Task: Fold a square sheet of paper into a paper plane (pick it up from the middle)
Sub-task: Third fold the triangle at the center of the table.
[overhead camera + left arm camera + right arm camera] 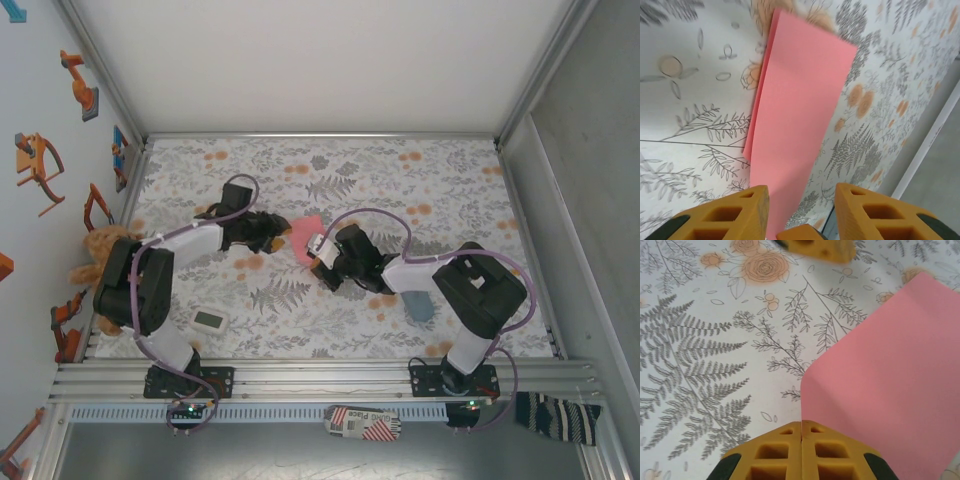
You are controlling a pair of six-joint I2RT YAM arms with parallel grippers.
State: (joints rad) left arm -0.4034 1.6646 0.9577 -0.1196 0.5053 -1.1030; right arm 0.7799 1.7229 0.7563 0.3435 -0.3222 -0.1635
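Salmon-pink square sheet of paper (306,236): folded narrow, mid-bench (420,180), between both arms. Right pincer (801,429): closed on its edge. Left pincer (801,192): parted, straddling the strip. Advice: hold the right pinch firm; align edges before creasing.

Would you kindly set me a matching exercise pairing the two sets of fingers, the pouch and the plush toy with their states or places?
Things:
1. left fingers
2. right fingers
3. pouch
4. plush toy

States or places:
A. at the table's left edge
B. apart
C. shut on the paper
D. beside the right arm

Pairs: 1-B, 2-C, 3-D, 4-A.
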